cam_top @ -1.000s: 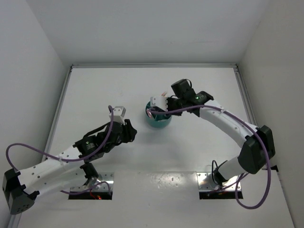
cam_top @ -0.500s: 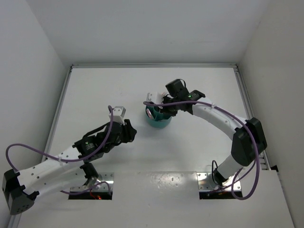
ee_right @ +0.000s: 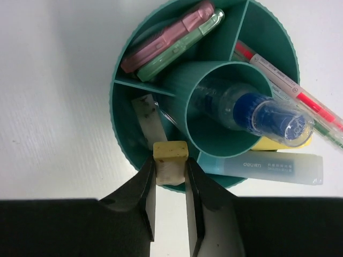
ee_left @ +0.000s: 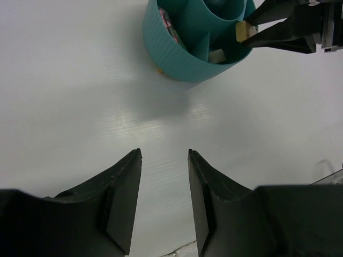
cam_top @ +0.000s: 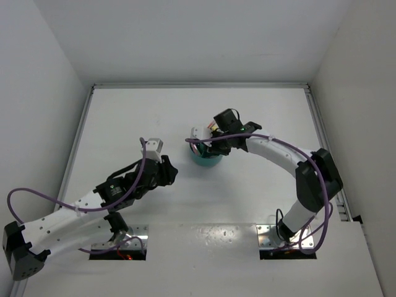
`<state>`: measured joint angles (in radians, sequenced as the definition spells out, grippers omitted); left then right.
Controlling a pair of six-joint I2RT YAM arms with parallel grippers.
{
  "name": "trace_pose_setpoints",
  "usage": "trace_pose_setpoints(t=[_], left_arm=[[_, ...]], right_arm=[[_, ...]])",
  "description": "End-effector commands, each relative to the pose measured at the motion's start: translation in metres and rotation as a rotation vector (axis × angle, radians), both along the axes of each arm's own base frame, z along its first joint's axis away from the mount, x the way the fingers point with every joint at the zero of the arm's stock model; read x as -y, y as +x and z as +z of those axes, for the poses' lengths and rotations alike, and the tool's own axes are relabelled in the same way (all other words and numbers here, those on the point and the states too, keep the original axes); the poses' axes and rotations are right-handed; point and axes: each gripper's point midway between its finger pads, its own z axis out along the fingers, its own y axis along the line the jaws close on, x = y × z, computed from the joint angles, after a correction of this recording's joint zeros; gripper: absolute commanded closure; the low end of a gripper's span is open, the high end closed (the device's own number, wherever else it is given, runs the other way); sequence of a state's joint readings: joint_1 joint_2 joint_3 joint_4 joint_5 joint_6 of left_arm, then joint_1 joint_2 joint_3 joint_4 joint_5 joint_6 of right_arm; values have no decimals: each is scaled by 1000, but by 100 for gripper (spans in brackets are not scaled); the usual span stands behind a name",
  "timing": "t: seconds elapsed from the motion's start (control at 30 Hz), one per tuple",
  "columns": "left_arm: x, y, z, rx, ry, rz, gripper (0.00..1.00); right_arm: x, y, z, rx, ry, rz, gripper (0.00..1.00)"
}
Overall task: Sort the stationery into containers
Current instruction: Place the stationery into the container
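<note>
Your right gripper (ee_right: 170, 179) pinches a small, matte tan eraser (ee_right: 170, 159) just over the rim of the round, ribbed teal organiser (ee_right: 114, 107), probably lined up to drop into the ring compartment holding a grey block (ee_right: 151, 122). Your left gripper (ee_left: 163, 182) hangs spread and empty above the smooth white table (ee_left: 69, 107) nearby.
</note>
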<state>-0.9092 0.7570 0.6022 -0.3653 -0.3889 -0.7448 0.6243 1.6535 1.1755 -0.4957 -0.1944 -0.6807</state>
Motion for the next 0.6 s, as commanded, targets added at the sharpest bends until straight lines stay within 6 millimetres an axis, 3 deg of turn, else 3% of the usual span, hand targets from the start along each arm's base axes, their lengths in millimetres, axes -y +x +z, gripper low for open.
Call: trace_pose_setpoints(t=[0.0,0.1,0.2,0.27,0.3,0.33,0.37,0.4,0.43,0.47,0.5,0.53,0.57], left_arm=[[3,3,18,39,-42,5,54],[3,3,18,39,-42,5,54],[2,4,19,42,-40,13,54],[2,4,19,42,-40,14,54],[2,4,19,42,-40,14,54],[0,5,19,46,-36,23,54],[1,6,16,39,-27,23,56],[0,9,26,59,-38,40,63],[1,13,25,57,-25,51,91],[0,15,26,54,-11,62,100],[3,20,41,77,-14,67,100],[3,28,34,57,40,75,100],[1,34,32,52,102,69,100]], right_arm=[[-7,12,6,59,20,2,79],[-7,12,6,54,23,-6,39],[-13,7,17,57,72,7,38],[-17,6,39,83,124,11,39],[-19,4,45,83,146,5,42],[-20,5,56,95,168,-7,54],[-20,4,72,126,201,-15,71],[-20,8,85,153,223,-40,100],[-14,13,96,159,257,-109,100],[-4,23,122,263,290,-183,100],[7,24,123,305,292,-237,100],[15,27,133,341,333,-317,100],[40,42,140,457,342,-462,100]])
